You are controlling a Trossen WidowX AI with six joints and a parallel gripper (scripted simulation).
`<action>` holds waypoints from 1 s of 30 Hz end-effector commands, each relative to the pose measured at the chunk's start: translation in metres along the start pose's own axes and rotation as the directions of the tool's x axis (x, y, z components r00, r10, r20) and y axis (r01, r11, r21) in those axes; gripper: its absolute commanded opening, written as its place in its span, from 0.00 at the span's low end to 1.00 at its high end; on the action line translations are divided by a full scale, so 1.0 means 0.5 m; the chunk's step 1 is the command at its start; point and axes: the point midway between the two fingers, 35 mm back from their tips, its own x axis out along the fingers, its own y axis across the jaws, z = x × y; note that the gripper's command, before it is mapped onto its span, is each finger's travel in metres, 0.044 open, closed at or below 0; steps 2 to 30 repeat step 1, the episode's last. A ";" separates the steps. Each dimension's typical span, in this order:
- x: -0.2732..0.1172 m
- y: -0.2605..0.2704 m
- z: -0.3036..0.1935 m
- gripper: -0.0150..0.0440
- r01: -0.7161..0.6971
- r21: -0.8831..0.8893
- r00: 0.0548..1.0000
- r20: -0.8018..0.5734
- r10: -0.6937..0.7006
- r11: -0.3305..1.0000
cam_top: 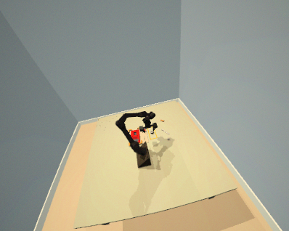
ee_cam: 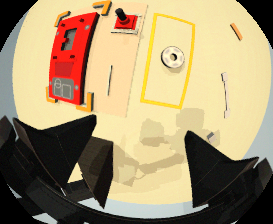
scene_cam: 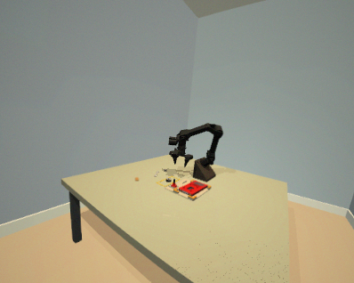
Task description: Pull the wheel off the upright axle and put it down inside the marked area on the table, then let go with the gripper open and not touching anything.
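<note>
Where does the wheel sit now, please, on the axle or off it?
Off: the wheel lies flat inside the yellow marked area, apart from the bare axle.

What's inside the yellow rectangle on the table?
A small round pale wheel lies flat inside the yellow rectangle outline, near its upper part. The rest inside is bare tan table. Whatever is under the wheel is hidden.

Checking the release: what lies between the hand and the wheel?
In the wrist view only bare table: the open hand is apart from the wheel, inside the yellow outline.
</note>
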 end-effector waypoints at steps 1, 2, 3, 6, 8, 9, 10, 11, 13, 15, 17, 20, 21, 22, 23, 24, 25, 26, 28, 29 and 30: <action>0.000 -0.001 -0.002 1.00 0.003 -0.005 1.000 -0.005 -0.003 1.000; 0.000 -0.001 -0.002 1.00 0.003 -0.005 1.000 -0.005 -0.003 1.000; 0.000 -0.001 -0.002 1.00 0.003 -0.005 1.000 -0.005 -0.003 1.000; 0.000 -0.001 -0.002 1.00 0.003 -0.005 1.000 -0.005 -0.003 1.000; 0.000 -0.001 -0.002 1.00 0.003 -0.005 1.000 -0.005 -0.003 1.000; 0.000 -0.001 -0.002 1.00 0.003 -0.005 1.000 -0.005 -0.003 1.000; 0.000 -0.001 -0.002 1.00 0.003 -0.005 1.000 -0.005 -0.003 1.000; 0.000 -0.001 -0.002 1.00 0.003 -0.005 1.000 -0.005 -0.003 1.000; 0.000 -0.001 -0.002 1.00 0.003 -0.005 1.000 -0.005 -0.003 1.000; 0.000 -0.001 -0.002 1.00 0.003 -0.005 1.000 -0.005 -0.003 1.000; 0.000 -0.001 -0.002 1.00 0.003 -0.005 1.000 -0.005 -0.003 1.000; 0.000 -0.001 -0.002 1.00 0.003 -0.005 1.000 -0.005 -0.003 1.000; 0.000 -0.001 -0.002 1.00 0.003 -0.005 1.000 -0.005 -0.003 1.000; 0.000 -0.001 -0.002 1.00 0.003 -0.005 1.000 -0.005 -0.003 1.000; 0.000 -0.001 -0.002 1.00 0.003 -0.005 1.000 -0.005 -0.003 1.000; 0.000 -0.001 -0.002 1.00 0.003 -0.005 1.000 -0.005 -0.003 1.000; 0.000 -0.001 -0.002 1.00 0.003 -0.005 1.000 -0.005 -0.003 1.000; 0.000 -0.001 -0.002 1.00 0.003 -0.005 1.000 -0.005 -0.003 1.000; 0.000 -0.001 -0.002 1.00 0.003 -0.005 1.000 -0.005 -0.003 1.000; 0.000 -0.001 -0.002 1.00 0.003 -0.005 1.000 -0.005 -0.003 1.000; 0.000 -0.001 -0.002 1.00 0.003 -0.005 1.000 -0.005 -0.003 1.000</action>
